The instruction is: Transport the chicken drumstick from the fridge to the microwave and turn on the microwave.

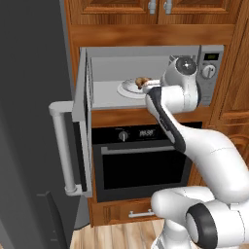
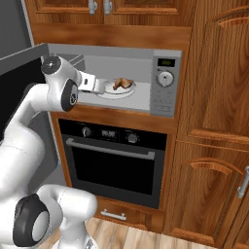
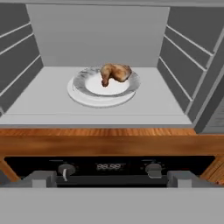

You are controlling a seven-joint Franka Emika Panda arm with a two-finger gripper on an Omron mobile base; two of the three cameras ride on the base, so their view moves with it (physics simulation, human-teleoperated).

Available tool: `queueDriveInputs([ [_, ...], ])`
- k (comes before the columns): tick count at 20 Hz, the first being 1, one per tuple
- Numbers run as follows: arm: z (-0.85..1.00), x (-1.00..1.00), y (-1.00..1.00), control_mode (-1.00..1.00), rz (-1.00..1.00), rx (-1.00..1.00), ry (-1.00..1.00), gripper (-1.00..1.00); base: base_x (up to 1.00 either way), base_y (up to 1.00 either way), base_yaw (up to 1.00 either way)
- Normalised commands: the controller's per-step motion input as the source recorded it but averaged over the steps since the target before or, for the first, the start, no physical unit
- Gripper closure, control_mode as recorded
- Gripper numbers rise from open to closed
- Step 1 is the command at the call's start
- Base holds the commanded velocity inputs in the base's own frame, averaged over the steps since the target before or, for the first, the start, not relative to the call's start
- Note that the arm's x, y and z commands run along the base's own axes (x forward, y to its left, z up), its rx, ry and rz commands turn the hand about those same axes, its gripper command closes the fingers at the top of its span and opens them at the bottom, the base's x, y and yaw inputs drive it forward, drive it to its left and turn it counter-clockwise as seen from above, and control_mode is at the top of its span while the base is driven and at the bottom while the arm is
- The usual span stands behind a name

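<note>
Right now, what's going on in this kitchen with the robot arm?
The robot arm is at the microwave, whose door hangs open. The chicken drumstick lies on a white plate inside, and nothing grips it. The pincer sits open at the opening, well above the oven controls. The door has yet to be shut and the microwave switched on.

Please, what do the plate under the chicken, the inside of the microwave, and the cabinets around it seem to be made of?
The plate: probably glazed ceramic, white with a greyish rim and a soft shine. The microwave interior: matte light grey panels, likely painted metal, though the rendering leaves it open. The cabinets: reddish-brown wood with visible grain and a semi-gloss varnish look. The chicken drumstick lies on the plate.
</note>
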Motion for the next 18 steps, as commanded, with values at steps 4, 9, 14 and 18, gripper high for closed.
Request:
queueDriveInputs([
  [4, 0.13, -0.63, 0.02, -1.00, 0.00, 0.07, 0.12, -1.00, 0.00, 0.00, 0.00],
  [9, -0.12, -0.59, 0.07, -1.00, 0.00, 0.01, 0.09, -1.00, 0.00, 0.00, 0.00],
  [14, -0.24, -0.38, 0.02, -1.00, 0.00, 0.20, 0.09, -1.00, 0.00, 0.00, 0.00],
  [18, -0.22, -0.47, 0.00, -1.00, 0.00, 0.30, 0.00, -1.00, 0.00, 0.00, 0.00],
])
